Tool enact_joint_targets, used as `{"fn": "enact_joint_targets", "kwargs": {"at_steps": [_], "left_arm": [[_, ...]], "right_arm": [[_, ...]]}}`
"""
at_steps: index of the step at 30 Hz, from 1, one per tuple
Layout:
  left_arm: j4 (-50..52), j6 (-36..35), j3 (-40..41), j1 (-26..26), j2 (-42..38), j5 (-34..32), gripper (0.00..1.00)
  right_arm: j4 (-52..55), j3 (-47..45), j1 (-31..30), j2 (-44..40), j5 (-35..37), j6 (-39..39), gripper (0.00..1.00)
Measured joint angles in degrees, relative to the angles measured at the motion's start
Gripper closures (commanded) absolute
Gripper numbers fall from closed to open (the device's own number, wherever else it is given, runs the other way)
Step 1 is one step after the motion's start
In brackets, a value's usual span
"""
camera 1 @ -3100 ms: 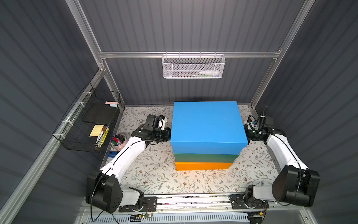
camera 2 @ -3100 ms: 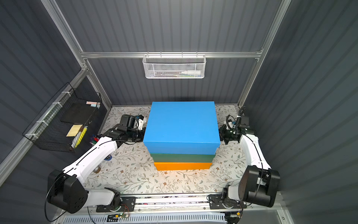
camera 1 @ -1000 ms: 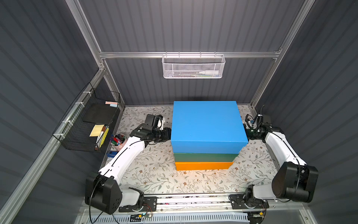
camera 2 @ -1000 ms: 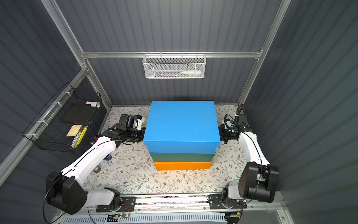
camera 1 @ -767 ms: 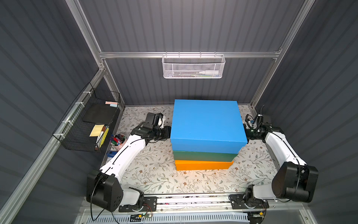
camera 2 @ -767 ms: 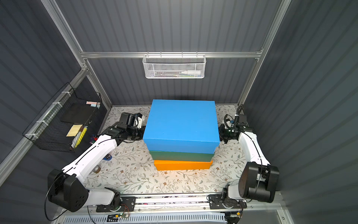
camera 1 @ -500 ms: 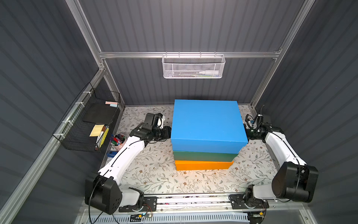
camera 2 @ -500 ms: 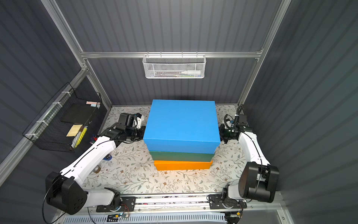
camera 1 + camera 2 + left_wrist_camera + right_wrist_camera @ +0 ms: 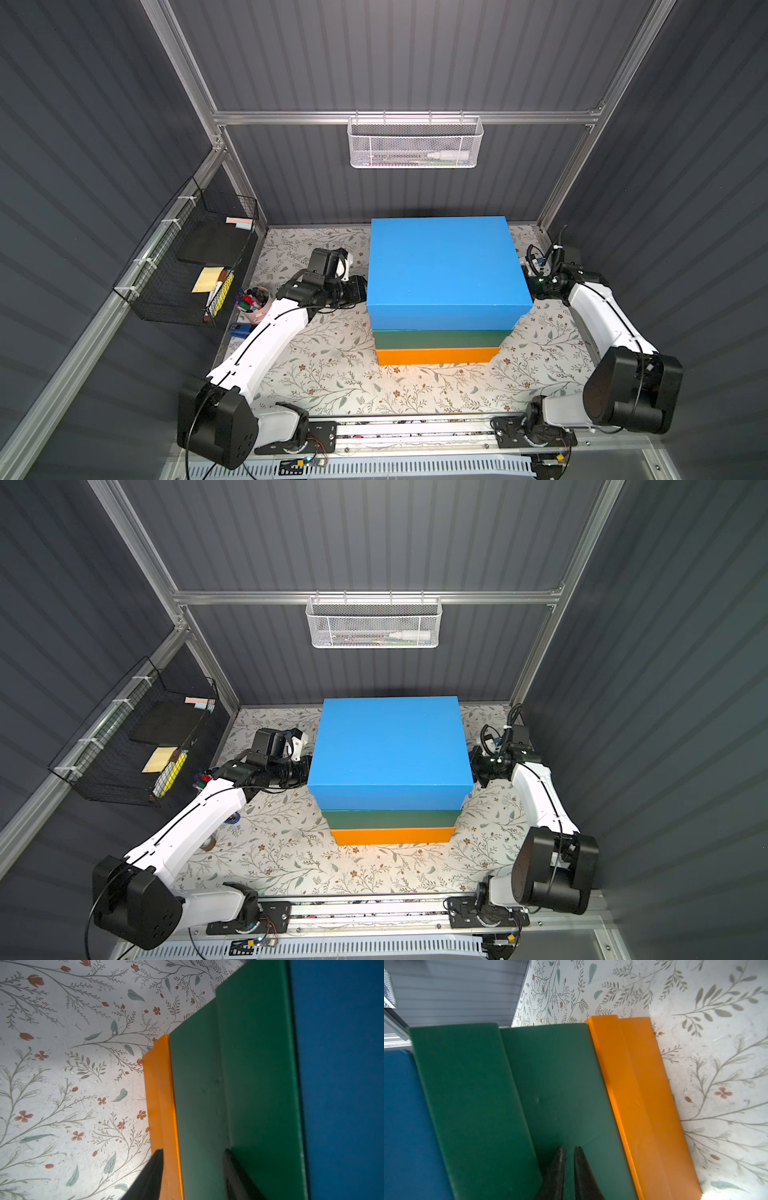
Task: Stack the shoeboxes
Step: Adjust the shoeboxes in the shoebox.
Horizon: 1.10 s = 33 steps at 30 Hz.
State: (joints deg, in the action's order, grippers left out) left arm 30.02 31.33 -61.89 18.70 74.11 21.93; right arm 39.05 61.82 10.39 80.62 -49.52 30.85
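Note:
In both top views, three shoeboxes stand as one stack in the middle of the table. The blue one (image 9: 444,266) (image 9: 388,746) is on top, the dark green (image 9: 440,338) (image 9: 390,818) under it, and the orange (image 9: 436,356) (image 9: 392,836) at the bottom. My left gripper (image 9: 360,287) (image 9: 193,1150) is at the stack's left side. It is open, with its fingertips against the green (image 9: 249,1064) and orange (image 9: 160,1084) side walls and nothing held. My right gripper (image 9: 530,283) (image 9: 569,1147) is at the right side, shut, with its tips on the green wall (image 9: 529,1084).
A white mesh basket (image 9: 415,143) hangs on the back wall. A black wire rack (image 9: 187,266) is fixed to the left wall. A pink cup of markers (image 9: 253,301) stands by the left arm. The floral table (image 9: 332,374) lies in front of the stack.
The blue shoebox turned slightly and came back square on the stack. Both arms have stayed at the stack's sides.

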Motion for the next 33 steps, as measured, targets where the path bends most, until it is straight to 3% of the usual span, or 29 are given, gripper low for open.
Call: {"fn": "enact_joint_targets", "kwargs": {"at_steps": [2,4,13,16,24,33], "left_arm": [[0.02,-0.02,0.04,0.0,0.0,-0.11,0.48],[0.07,0.0,0.07,0.0,0.0,-0.31,0.39],[2.67,-0.07,-0.24,0.0,-1.07,-5.84,0.25],[3.63,-0.22,-1.11,0.0,-1.05,-7.37,0.24],[4.09,-0.96,-3.82,0.0,-0.94,-8.26,0.18],[4.9,-2.67,-6.25,0.0,-0.94,-8.74,0.19]], "right_arm": [[0.0,0.0,0.0,0.0,0.0,0.02,0.84],[0.02,0.0,0.0,0.0,0.15,0.02,0.79],[1.64,0.57,0.72,0.83,1.55,-1.51,0.33],[2.36,1.68,1.25,1.55,2.01,-2.03,0.23],[3.93,4.17,3.93,1.95,1.84,-3.39,0.2],[5.35,3.74,5.55,0.26,1.84,-3.91,0.23]]}}
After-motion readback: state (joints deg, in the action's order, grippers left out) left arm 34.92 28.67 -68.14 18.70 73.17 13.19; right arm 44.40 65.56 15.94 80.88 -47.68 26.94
